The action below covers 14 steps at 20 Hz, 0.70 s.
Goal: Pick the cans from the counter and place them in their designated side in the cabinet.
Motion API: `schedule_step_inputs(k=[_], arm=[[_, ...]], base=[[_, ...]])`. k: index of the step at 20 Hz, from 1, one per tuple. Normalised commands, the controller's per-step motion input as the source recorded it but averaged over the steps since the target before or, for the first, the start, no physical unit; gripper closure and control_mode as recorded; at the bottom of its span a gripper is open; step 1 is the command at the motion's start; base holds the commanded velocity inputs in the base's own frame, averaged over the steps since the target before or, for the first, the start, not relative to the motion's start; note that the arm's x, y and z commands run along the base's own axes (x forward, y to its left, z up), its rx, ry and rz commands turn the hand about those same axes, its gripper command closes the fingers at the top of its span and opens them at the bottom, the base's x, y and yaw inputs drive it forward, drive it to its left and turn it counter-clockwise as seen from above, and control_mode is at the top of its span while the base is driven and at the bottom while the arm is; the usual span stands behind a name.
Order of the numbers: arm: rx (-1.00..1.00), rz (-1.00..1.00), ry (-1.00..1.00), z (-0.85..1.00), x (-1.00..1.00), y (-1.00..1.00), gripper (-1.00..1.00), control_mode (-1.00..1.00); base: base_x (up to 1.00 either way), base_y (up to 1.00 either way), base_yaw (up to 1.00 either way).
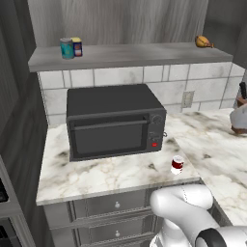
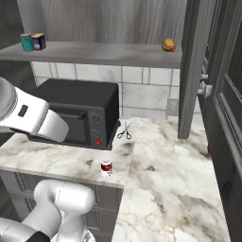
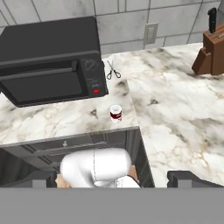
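**One can shelved, one left on the counter**

The end effector (image 3: 113,177) hung well above the white marble counter with grey veining (image 3: 175,118), looking down on it. Its two dark fingertips (image 3: 188,177) stood far apart at the bottom of the hand view with nothing between them, so it was wide open and held nothing.

The small red can with white bands (image 3: 115,113) stood upright ahead of and well below the end effector, close to the counter's front edge and just in front of the black microwave (image 3: 48,61). Nothing touched it. A pair of scissors (image 3: 113,70) lay farther off beyond it, near the tiled wall, and a brown wooden knife block (image 3: 210,57) stood far off to one side.

High above, on the long flat grey shelf board of the cabinet (image 1: 144,55), the small can with a yellow top and dark blue body (image 1: 77,46) stood at one end, just beside the slightly larger teal can (image 1: 66,48). A brown-orange lumpy food item (image 1: 204,42) sat at the opposite end, well apart from them.

By this layout, half the job looked done: the blue can appeared to be already in place with the teal one. The red can was not yet picked up, and it probably belonged at that same end.
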Motion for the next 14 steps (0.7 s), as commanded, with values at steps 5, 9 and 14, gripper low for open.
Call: schedule_step_inputs(k=[5, 9, 14], arm=[[0.0, -0.01, -0.01, -0.06, 0.18, 0.0, -1.0, -1.0], [0.0, -0.02, 0.0, -0.08, 0.15, 0.0, -1.0, -1.0], [0.04, -0.05, 0.01, -0.12, 0.07, -0.03, -1.0, -1.0]], base=[[0.0, 0.0, 0.0], [0.0, 0.0, 0.0], [0.0, 0.0, 0.0]])
